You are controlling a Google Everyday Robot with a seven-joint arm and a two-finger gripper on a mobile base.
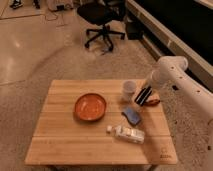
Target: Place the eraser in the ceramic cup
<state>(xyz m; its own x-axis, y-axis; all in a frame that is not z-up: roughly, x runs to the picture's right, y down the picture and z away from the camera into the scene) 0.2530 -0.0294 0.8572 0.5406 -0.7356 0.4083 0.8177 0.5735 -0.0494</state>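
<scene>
The eraser, a black block with thin white stripes, hangs tilted in my gripper, just right of the ceramic cup and slightly above the table. The gripper is shut on the eraser's upper end. My white arm reaches in from the right. The small white cup stands upright near the table's far right edge, a short gap left of the eraser.
An orange bowl sits mid-table. A flat blue pad lies in front of the cup. A clear plastic bottle lies on its side near the front. A small red-brown object lies under the gripper. An office chair stands behind the wooden table.
</scene>
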